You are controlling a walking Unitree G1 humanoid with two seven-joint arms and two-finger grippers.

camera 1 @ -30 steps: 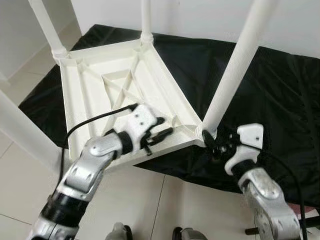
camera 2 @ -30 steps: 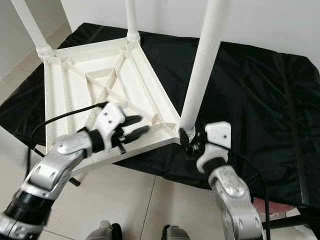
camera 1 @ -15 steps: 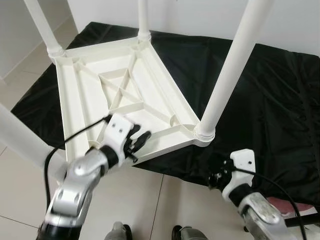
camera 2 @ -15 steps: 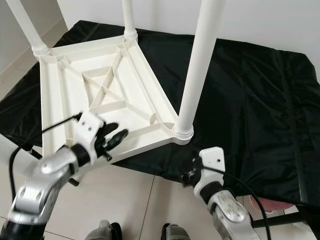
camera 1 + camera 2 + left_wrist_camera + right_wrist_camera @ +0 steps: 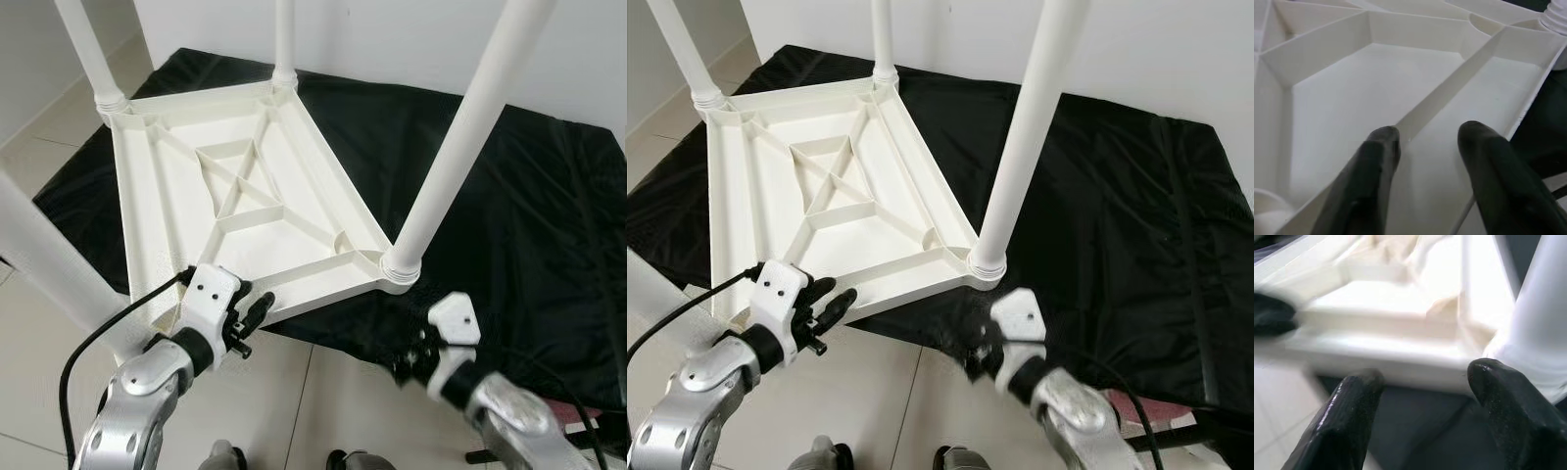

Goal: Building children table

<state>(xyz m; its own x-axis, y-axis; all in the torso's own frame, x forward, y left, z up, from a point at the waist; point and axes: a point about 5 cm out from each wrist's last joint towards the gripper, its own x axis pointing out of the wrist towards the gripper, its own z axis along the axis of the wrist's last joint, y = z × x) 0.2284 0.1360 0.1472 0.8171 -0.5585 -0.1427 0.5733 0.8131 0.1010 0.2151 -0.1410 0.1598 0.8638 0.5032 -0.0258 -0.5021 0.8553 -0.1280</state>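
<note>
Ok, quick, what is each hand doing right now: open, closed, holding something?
Left hand: open, empty, at the near edge of the upturned white table.
Right hand: open, empty, below the table's near leg.

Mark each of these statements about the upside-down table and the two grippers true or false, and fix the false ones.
1. The white table lies upside down with its legs pointing up. True.
2. The right gripper is clamped round the nearest leg. False: it hangs open below that leg's base, holding nothing.
3. The left gripper is at the table's near edge, fingers open. True.
4. The table rests on a red cloth. False: the cloth is black.
5. Only two legs are fitted. False: four legs stand in the corners.
</note>
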